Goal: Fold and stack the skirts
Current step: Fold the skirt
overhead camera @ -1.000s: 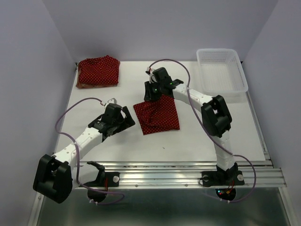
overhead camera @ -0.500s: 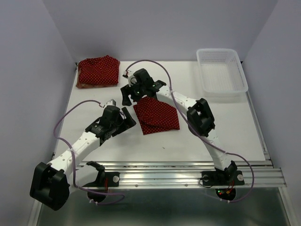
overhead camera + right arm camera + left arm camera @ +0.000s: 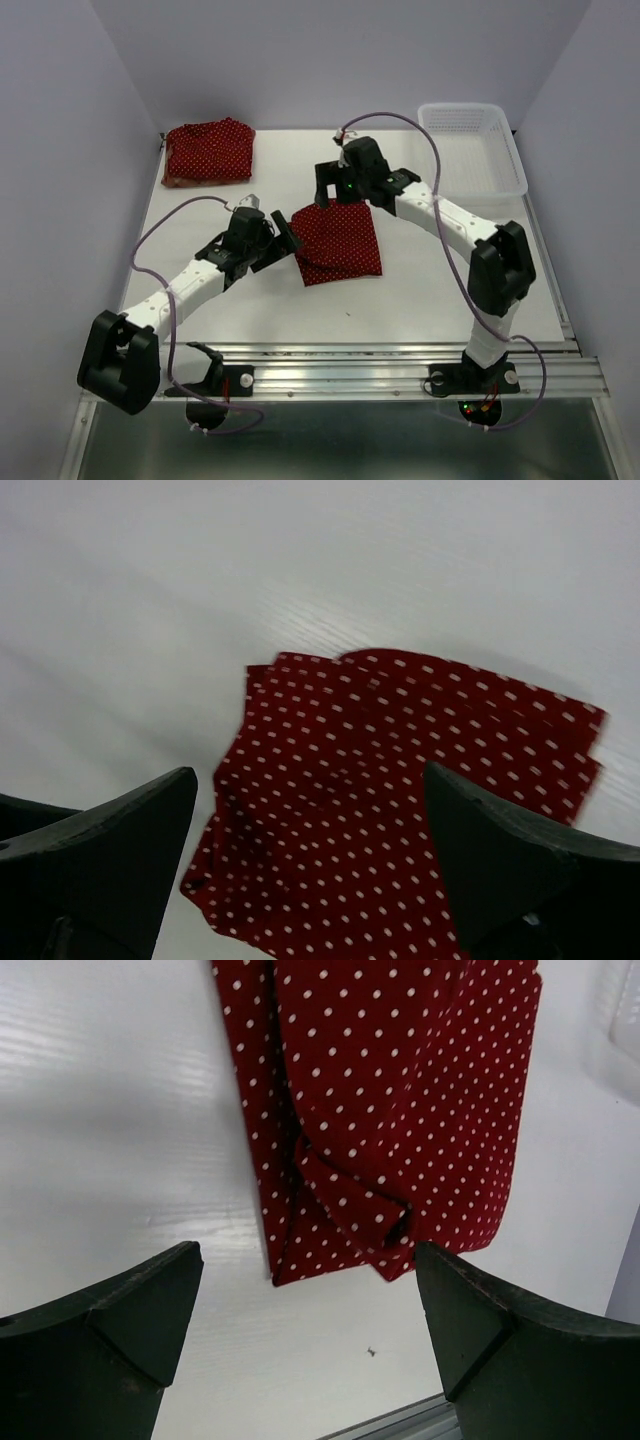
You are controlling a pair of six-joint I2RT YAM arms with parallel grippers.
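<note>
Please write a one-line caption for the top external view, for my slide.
Left gripper and right gripper, both open, hover by a folded dotted skirt; another folded skirt lies far left.

White tabletop enclosed by plain pale lavender walls at back and both sides; aluminium rail along near edge; even, soft lighting.

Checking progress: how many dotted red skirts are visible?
2. The corner skirt lies folded far-left; the centre skirt lies mid-table. Another may be hidden beneath the corner skirt.
</note>
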